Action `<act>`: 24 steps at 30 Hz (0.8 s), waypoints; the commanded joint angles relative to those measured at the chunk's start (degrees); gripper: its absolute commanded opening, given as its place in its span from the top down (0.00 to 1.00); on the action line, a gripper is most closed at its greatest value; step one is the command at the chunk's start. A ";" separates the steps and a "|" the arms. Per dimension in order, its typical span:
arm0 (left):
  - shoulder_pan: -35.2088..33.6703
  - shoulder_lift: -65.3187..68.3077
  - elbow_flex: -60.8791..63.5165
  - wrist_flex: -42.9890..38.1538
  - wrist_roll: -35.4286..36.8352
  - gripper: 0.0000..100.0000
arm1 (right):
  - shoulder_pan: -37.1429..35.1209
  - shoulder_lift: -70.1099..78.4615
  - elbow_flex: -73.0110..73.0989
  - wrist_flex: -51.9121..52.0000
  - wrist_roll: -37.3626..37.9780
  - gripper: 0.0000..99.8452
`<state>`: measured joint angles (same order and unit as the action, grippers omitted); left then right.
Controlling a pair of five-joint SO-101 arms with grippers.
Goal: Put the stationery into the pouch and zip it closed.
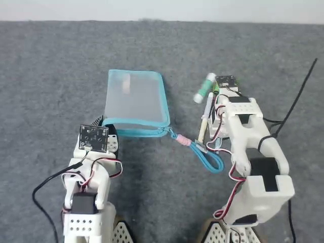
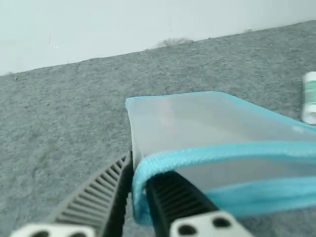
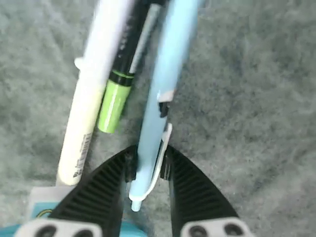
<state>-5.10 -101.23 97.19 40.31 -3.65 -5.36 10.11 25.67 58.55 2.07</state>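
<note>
The translucent pouch (image 1: 136,101) with teal trim is mid-table, its open zip edge toward the arms and held up off the cloth. My left gripper (image 2: 138,173) is shut on the pouch's teal edge (image 2: 197,154) at the near left corner (image 1: 108,128). My right gripper (image 3: 148,157) is shut on a light blue pen (image 3: 168,74) lying on the cloth. Beside that pen lie a black and green marker (image 3: 121,74) and a cream pen (image 3: 91,94). The cream pen (image 1: 204,119) sits just left of the right arm (image 1: 243,121). A green and white glue stick (image 1: 204,87) lies beyond it.
The pouch's pink zip pull (image 1: 183,140) and teal strap loop (image 1: 210,160) trail toward the right arm. Grey cloth (image 1: 61,71) covers the table, with a white wall behind. Black cables (image 1: 298,101) hang by the right arm.
</note>
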 commanded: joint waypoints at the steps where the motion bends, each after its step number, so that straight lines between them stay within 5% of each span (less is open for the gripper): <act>1: 0.53 -0.18 -0.57 -0.44 -0.26 0.99 | 0.31 -0.57 -2.02 1.01 0.00 0.99; 13: 0.53 -0.18 -0.57 -0.44 -0.35 0.99 | 5.41 -17.10 1.14 7.08 5.71 0.99; 24: 0.53 -0.09 -0.57 -0.44 -0.35 0.99 | -1.63 -36.97 2.02 19.91 13.01 0.99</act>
<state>-5.10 -101.23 97.19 40.31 -3.65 -4.66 -20.57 30.68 74.29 12.35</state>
